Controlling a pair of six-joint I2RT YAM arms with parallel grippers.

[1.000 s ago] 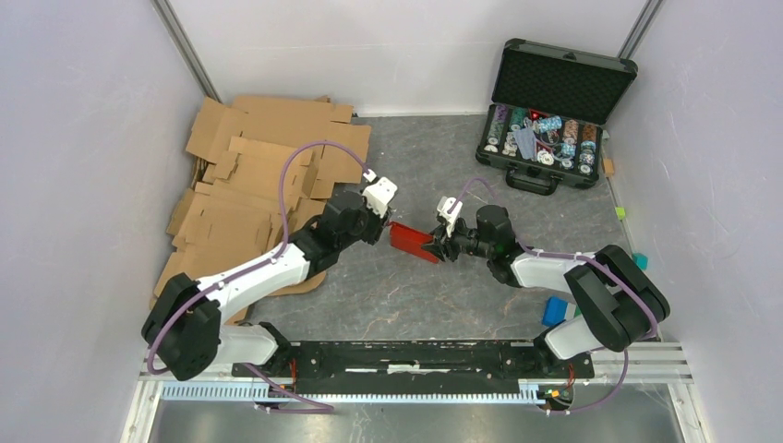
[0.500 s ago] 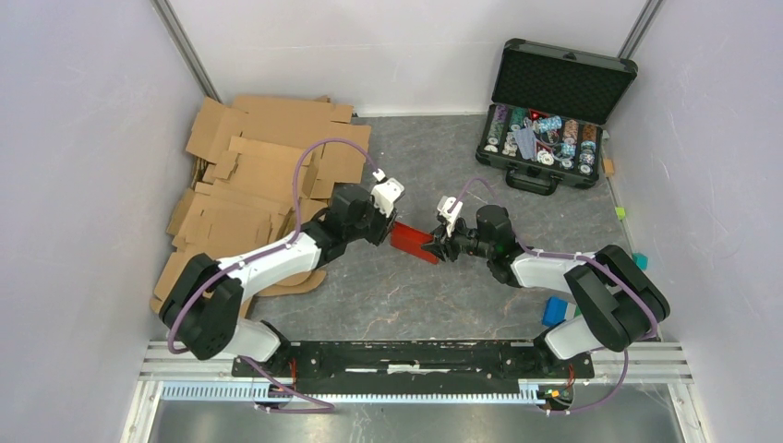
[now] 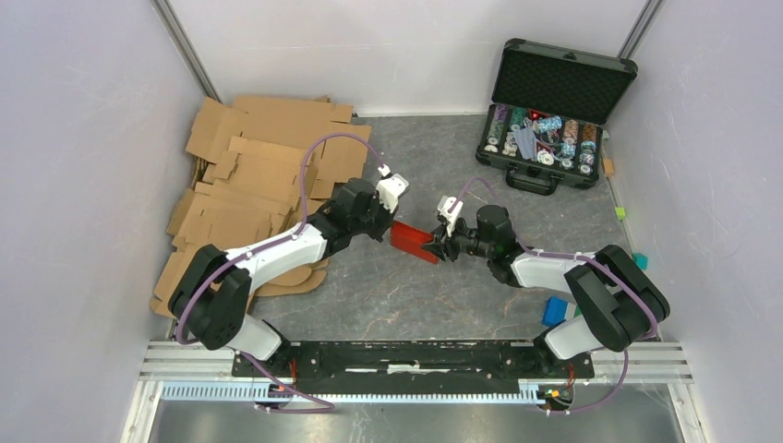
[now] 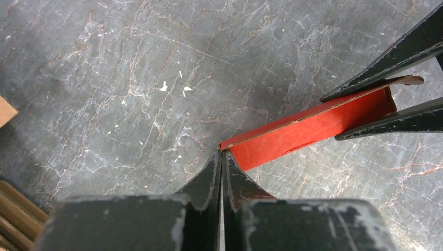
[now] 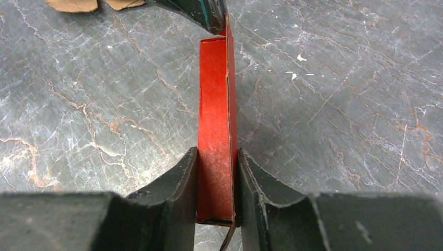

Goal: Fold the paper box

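Top view
- Box point(image 3: 411, 241): red, at mid-table point(image 3: 397, 305), spanning the gap between the two arms
- Left gripper point(image 3: 391, 224): at the box's left end
- Right gripper point(image 3: 435, 247): at the box's right end
- Cardboard sheets point(image 3: 249, 175): brown, piled at the far left, well apart from the box
- Chip case point(image 3: 552, 111): black, lid up, in the far right corner

Left wrist view
- Left gripper: fingers point(image 4: 206, 178) pressed together with no gap, the box's end corner at their very tips and its thin edge apparently nipped between them
- Box: a narrow red strip running away to the upper right, its far end between the right gripper's two dark fingers point(image 4: 389, 55)

Right wrist view
- Right gripper: partly closed, fingers point(image 5: 172, 183) bearing on both faces of the box and gripping it
- Box: squeezed narrow and standing on edge, running straight ahead to the left gripper's fingertip at the top of the view, grey marbled table beneath
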